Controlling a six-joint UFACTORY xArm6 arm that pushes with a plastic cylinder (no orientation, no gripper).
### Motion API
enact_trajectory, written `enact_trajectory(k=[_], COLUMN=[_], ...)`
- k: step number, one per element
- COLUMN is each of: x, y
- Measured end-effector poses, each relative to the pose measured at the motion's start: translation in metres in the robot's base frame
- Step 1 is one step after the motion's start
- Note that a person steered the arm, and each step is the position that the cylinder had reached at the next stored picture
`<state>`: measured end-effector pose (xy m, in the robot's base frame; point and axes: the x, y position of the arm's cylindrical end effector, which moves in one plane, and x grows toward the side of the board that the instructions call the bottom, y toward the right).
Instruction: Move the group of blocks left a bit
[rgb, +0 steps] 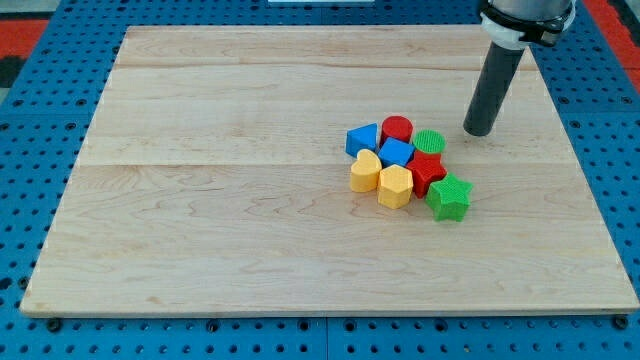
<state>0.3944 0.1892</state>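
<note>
A tight group of blocks sits right of the board's middle. It holds a blue triangle-like block (362, 139), a red cylinder (397, 129), a green cylinder (430, 142), a blue cube (397, 153), a yellow heart (365, 172), a yellow hexagon (394, 187), a red star-like block (428, 172) and a green star (449, 197). My tip (479, 131) stands on the board to the right of the group and slightly toward the view's top, a short gap from the green cylinder, touching no block.
The wooden board (220, 200) lies on a blue pegboard surface (30, 120). The dark rod (495, 85) rises to the arm's mount at the view's top right.
</note>
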Motion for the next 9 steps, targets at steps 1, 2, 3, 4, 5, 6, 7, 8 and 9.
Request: enact_trajectory(k=[1, 2, 3, 4, 5, 6, 7, 8, 9], x=[0.002, 0.002, 0.021, 0.063, 0.095, 0.102, 0.084, 0.072, 0.068], y=[0.013, 0.015, 0.015, 0.015, 0.032, 0.033, -0.002, -0.052, -0.096])
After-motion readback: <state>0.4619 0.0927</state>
